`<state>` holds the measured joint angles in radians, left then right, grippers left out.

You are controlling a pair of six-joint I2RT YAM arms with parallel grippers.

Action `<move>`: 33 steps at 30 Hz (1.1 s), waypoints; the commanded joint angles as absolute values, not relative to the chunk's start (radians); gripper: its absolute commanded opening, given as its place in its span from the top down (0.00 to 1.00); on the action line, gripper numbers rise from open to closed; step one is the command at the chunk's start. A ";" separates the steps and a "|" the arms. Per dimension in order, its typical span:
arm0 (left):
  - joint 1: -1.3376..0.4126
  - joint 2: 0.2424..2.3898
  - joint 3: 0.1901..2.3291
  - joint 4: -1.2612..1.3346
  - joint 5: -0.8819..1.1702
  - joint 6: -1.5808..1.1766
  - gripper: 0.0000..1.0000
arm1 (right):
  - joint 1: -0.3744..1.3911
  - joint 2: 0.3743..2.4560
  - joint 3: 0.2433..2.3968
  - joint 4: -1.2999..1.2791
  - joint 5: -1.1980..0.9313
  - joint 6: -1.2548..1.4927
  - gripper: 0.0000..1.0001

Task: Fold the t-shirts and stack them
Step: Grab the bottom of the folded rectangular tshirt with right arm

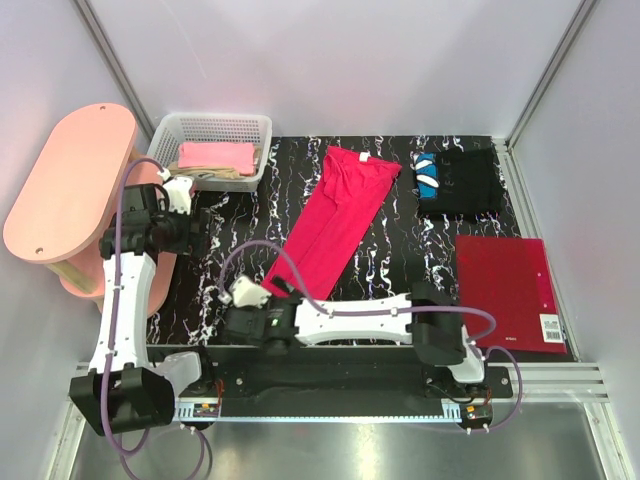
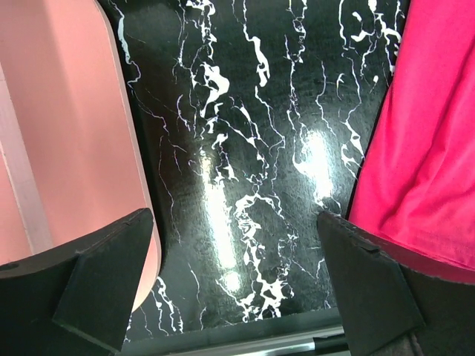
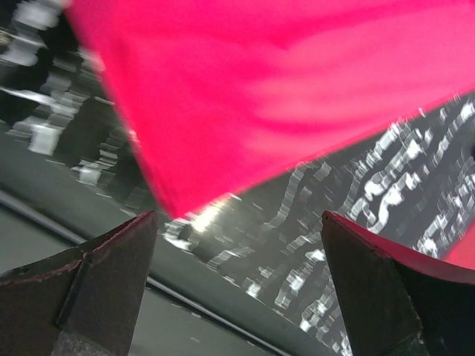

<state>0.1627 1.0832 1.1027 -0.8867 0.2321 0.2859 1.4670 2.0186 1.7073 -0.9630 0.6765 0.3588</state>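
A crimson-red t-shirt (image 1: 335,220) lies folded into a long strip on the marbled black mat, white neck tag at its far end. A folded black t-shirt (image 1: 465,183) with a blue-white patch (image 1: 427,177) lies at the back right. Pink (image 1: 215,155) and beige tees lie in a white basket (image 1: 262,130). My left gripper (image 1: 203,230) is open and empty over bare mat, left of the red shirt (image 2: 430,133). My right gripper (image 1: 232,322) is open and empty, low by the red shirt's near corner (image 3: 282,89); that view is blurred.
A pink oval stand (image 1: 70,180) fills the left side and shows in the left wrist view (image 2: 67,133). A flat stiff dark-red rectangle with a barcode label (image 1: 505,290) lies at the right front. The mat's near edge and a metal rail (image 1: 540,375) run along the front.
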 commanded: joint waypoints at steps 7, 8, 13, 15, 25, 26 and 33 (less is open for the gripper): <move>0.167 1.120 1.085 -0.821 0.250 0.256 0.01 | 1.525 2.197 1.822 -0.819 0.621 0.276 0.00; 0.169 1.126 1.085 -0.821 0.252 0.256 0.01 | 1.525 2.215 1.824 -0.818 0.626 0.275 0.00; 0.166 1.138 1.086 -0.810 0.264 0.259 0.01 | 1.506 2.244 1.835 -0.810 0.612 0.276 0.05; 0.169 1.147 1.091 -0.807 0.264 0.261 0.01 | 1.496 2.252 1.830 -0.802 0.601 0.281 0.06; 0.167 1.172 1.077 -0.795 0.272 0.275 0.01 | 1.422 2.256 1.822 -0.770 0.568 0.273 0.10; 0.167 1.172 1.069 -0.790 0.272 0.278 0.01 | 1.411 2.258 1.822 -0.767 0.565 0.272 0.11; 0.169 1.184 1.051 -0.782 0.272 0.288 0.01 | 1.397 2.240 1.839 -0.767 0.571 0.253 0.12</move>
<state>0.1635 1.1786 1.0599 -0.8268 0.2401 0.2722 1.4506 2.2574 1.8046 -0.8322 0.4698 0.2714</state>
